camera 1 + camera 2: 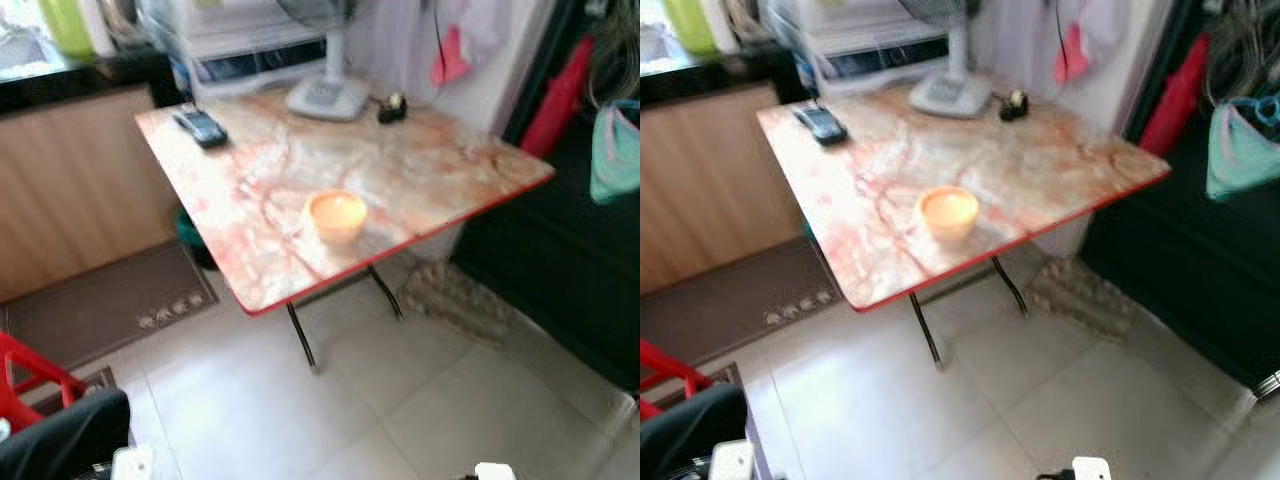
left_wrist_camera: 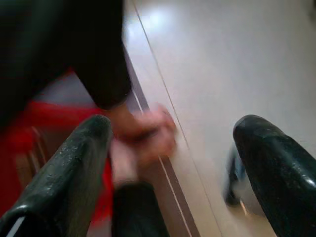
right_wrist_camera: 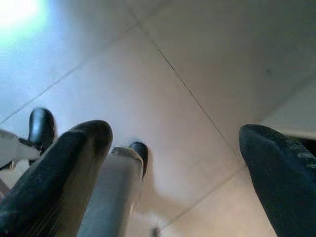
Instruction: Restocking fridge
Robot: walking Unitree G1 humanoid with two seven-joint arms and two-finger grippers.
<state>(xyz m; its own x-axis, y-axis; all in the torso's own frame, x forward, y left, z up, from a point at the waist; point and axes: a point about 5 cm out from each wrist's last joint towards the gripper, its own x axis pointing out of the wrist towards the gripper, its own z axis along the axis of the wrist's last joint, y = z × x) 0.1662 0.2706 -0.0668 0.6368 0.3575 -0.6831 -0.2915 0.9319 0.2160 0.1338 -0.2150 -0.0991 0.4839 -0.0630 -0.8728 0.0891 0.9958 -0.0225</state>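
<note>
A tiled kitchen floor (image 1: pixel 420 400) runs up to a folding table (image 1: pixel 420 170) with a marble-look top and red edge, tilted in the blurred head views. On it sit an orange cup (image 1: pixel 337 215) near the front edge, a phone (image 1: pixel 201 127) at the far corner, and a fan base (image 1: pixel 328 97). No fridge is in sight.

The left end effector (image 2: pixel 173 163) and right end effector (image 3: pixel 177 168) both hang low over the floor, released and carrying nothing. A person's feet are below the left one.

Likely risks: bumping those feet, or nudging the table so the cup slides off.
</note>
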